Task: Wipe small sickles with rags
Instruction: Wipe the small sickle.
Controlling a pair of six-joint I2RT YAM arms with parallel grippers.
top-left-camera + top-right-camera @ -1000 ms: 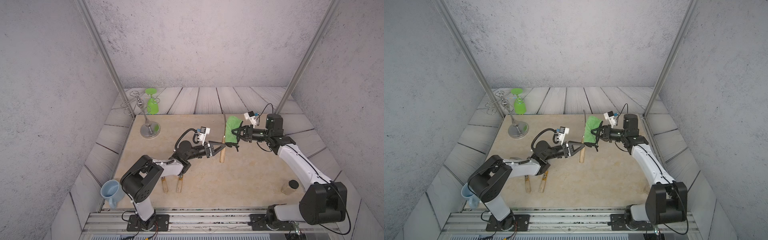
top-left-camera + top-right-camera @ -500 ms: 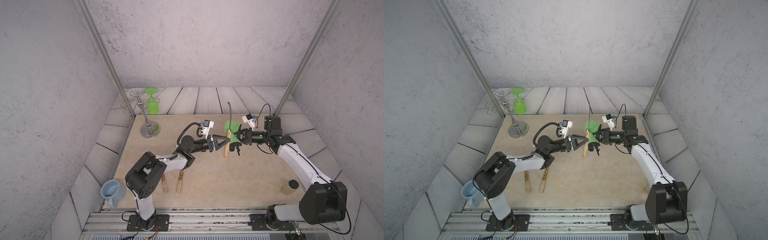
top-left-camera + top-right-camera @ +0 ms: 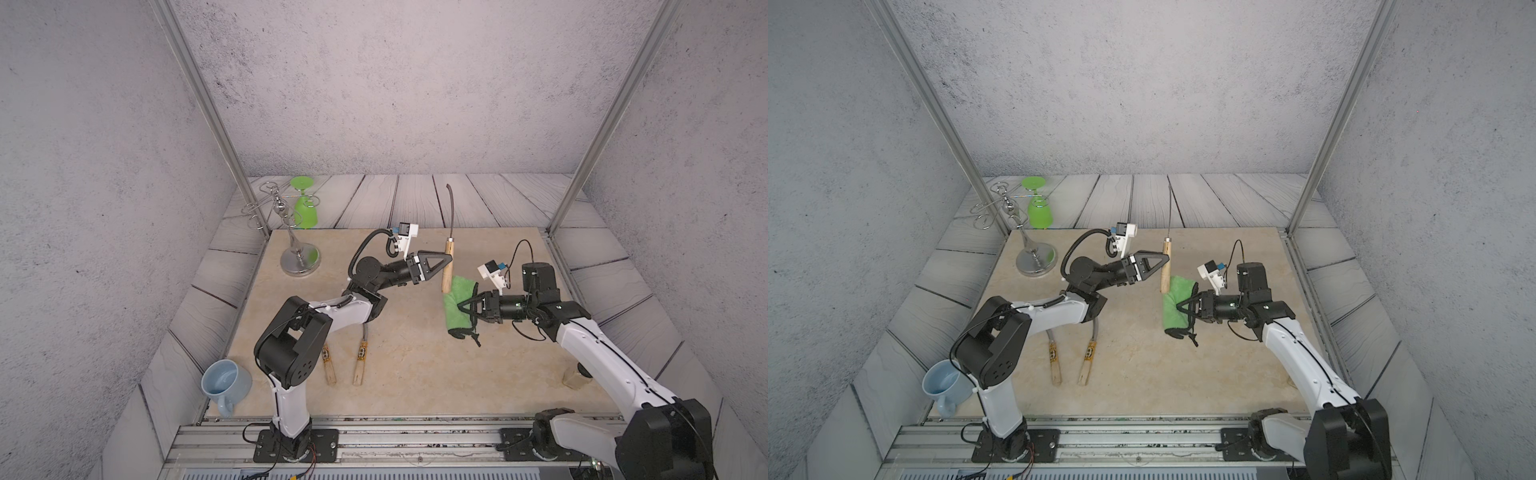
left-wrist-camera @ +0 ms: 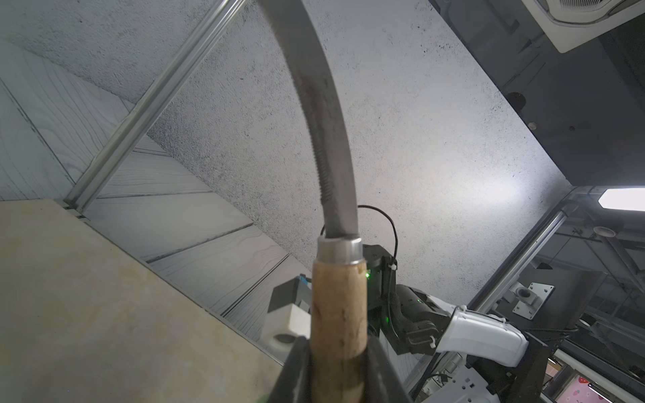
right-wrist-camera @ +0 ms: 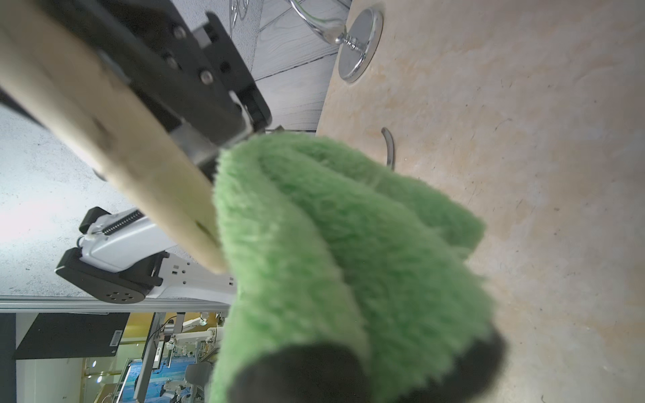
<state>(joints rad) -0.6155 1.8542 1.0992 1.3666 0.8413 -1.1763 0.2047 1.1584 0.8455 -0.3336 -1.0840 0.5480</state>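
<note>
Banded sickles (image 3: 360, 358): flat on the surface (image 3: 415, 374), near its front, blades partly under the left arm.
Right end effector (image 3: 460, 306): clamped on the green rag (image 3: 453, 318).
Rag: just beside the plain sickle (image 3: 446, 280) handle's butt.
Left end effector (image 3: 449, 259): gripping the plain sickle's handle, blade upright.

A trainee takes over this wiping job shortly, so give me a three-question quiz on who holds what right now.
1. True or false: the left gripper grips the raised sickle by its blade.
2. How many other sickles lie on the table? A one, B two, C three.
3. What is the right gripper shut on?
Key: 1 false, it grips the wooden handle. 2 B. 3 the green rag.
</note>
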